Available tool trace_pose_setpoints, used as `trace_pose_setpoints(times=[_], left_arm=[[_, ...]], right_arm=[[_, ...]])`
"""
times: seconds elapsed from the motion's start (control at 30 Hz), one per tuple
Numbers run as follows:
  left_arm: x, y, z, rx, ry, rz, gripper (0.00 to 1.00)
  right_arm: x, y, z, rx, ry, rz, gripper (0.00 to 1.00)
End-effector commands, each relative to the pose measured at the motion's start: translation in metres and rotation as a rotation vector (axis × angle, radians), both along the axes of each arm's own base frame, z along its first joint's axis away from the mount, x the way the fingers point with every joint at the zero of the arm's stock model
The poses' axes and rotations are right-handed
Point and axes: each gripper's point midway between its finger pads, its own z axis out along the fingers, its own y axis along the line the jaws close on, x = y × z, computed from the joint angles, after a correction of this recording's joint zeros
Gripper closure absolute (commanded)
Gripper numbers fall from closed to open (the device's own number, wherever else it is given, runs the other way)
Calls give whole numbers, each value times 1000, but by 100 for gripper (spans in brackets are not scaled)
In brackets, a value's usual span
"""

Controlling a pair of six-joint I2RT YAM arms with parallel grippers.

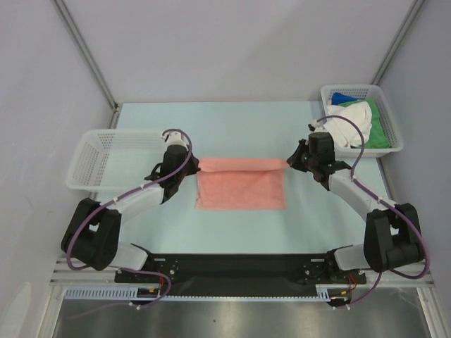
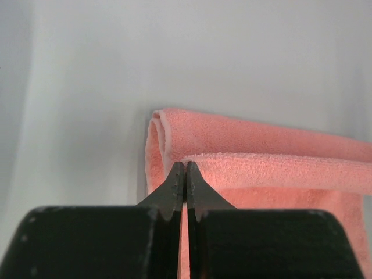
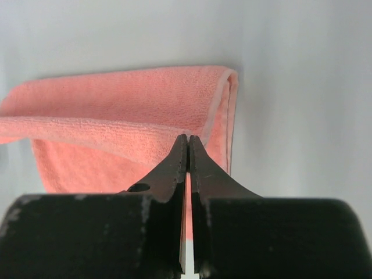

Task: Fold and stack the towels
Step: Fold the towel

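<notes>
I've got the pink towel (image 1: 242, 184) mid table (image 1: 232, 123), L gripper (image 2: 185, 170) pinching its far-left corner, R gripper (image 3: 189, 141) pinching the far-right one, far edge curled over, rest lying flat

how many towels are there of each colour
pink towel: 1
white towel: 1
green towel: 1
blue towel: 1
total: 4
</notes>
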Motion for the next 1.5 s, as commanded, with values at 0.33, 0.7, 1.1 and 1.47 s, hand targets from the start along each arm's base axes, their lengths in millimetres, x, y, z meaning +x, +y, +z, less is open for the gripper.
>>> trace_pose_setpoints(times=[0.33, 0.7, 1.1, 1.47], left_arm=[[-46, 4, 6, -20, -39, -3, 100], [-73, 7, -9, -8, -23, -14, 100], [-94, 20, -29, 7, 3, 2, 100], [-106, 16, -32, -23, 7, -30, 54]], right_arm=[[-52, -6, -13, -8, 36, -11, 100], [-79, -2, -23, 19, 61, 1, 100], [-105, -1, -44, 24, 102, -4, 100], [-117, -9, -46, 15, 104, -42, 52]])
